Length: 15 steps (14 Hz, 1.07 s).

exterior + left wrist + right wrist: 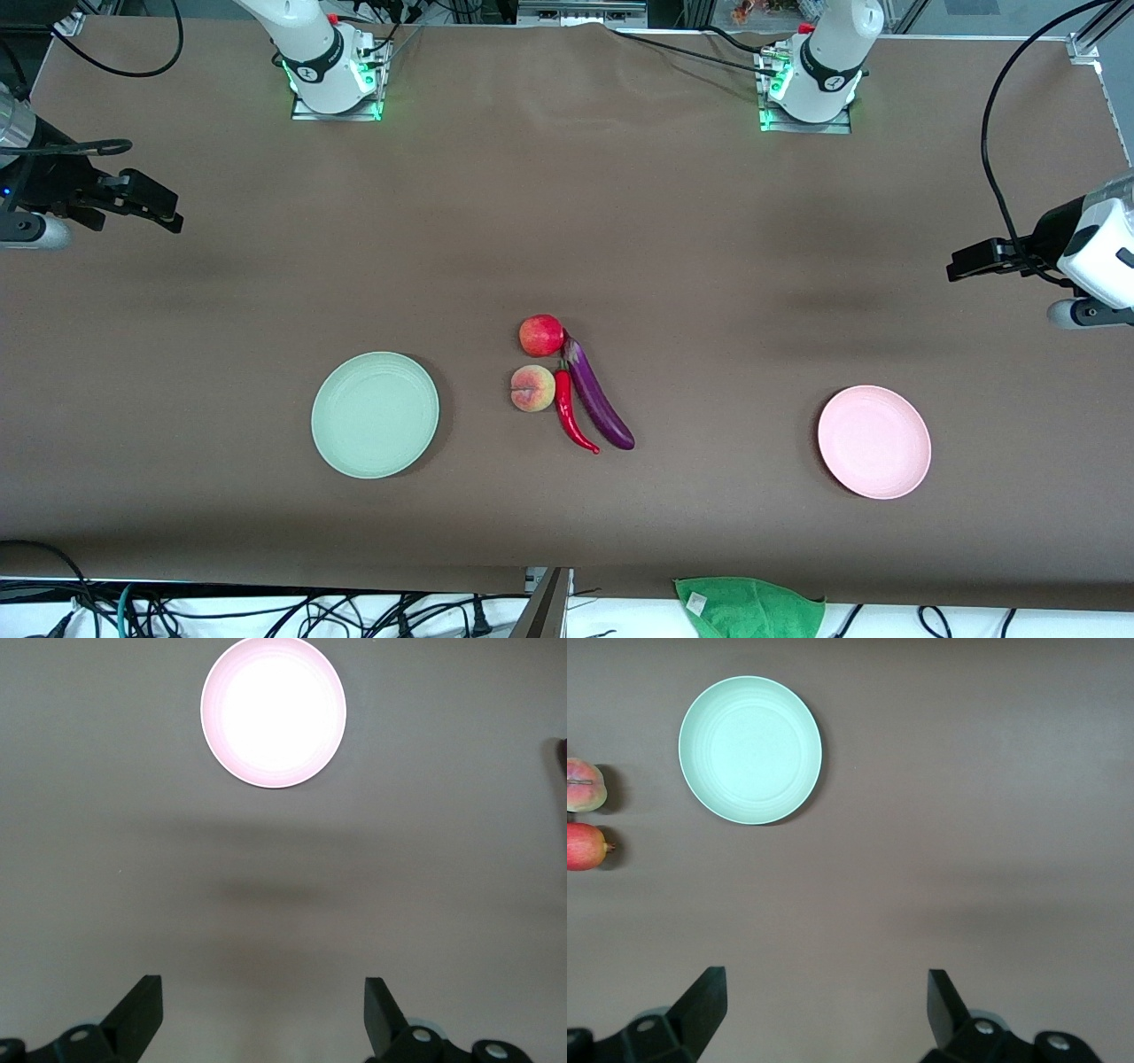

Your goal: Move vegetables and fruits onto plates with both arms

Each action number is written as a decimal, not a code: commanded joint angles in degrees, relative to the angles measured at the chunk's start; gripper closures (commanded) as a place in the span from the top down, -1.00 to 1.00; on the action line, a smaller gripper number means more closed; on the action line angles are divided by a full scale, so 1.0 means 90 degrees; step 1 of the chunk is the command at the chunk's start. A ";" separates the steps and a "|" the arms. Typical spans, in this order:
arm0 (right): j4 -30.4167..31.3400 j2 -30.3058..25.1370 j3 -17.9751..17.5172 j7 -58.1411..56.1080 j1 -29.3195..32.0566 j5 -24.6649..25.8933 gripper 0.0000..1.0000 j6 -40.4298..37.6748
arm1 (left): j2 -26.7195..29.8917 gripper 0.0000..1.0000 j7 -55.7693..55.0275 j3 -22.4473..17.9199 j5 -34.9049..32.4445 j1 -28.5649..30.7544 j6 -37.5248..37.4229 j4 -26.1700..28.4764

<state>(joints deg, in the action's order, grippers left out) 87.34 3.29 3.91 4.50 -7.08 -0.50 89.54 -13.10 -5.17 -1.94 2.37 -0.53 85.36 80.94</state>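
No text, label or number can be read on anything here

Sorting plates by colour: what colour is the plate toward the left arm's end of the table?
Pale pink plate; it shows best in the front view.

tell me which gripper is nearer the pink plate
Left. The left gripper hangs open over the table's left-arm end, near the pink plate. The right gripper, also open, is over the other end, past the green plate.
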 commanded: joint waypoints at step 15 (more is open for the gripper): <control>-0.0095 0.0016 0.0015 -0.0041 0.0005 -0.0033 1.00 -0.0047 | -0.0215 1.00 0.0116 -0.0009 -0.0039 0.0001 -0.0041 -0.0272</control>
<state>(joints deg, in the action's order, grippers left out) 87.34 3.29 3.91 4.50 -7.08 -0.50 89.55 -13.81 -5.17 -1.92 2.37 -0.53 85.45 80.72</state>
